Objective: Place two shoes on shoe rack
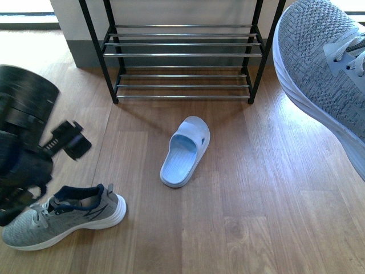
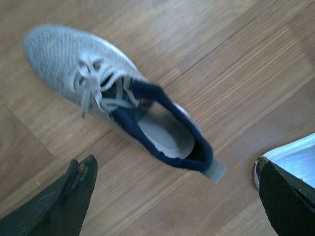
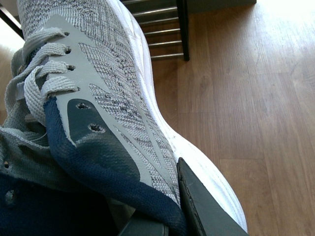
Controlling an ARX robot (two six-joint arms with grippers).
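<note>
Right pincer (image 3: 170, 216) clenched on lifted sneaker (image 1: 319, 63) collar. Left pincer (image 2: 172, 169) released above floor sneaker (image 1: 63, 220): likely light, soft knit; grip heel collar.

The shoe rack (image 1: 182, 57) stands on the floor (image 1: 274, 200) at the far side of the scene. The slide (image 1: 185, 151) lies on the floor in front of the rack's middle, near it but not touching. The floor sneaker (image 1: 65, 220) lies well in front of the rack and left of its left end, farther from it than the slide; the raised sneaker (image 1: 325, 68) is off the floor, in front of and right of the rack's right end.
</note>
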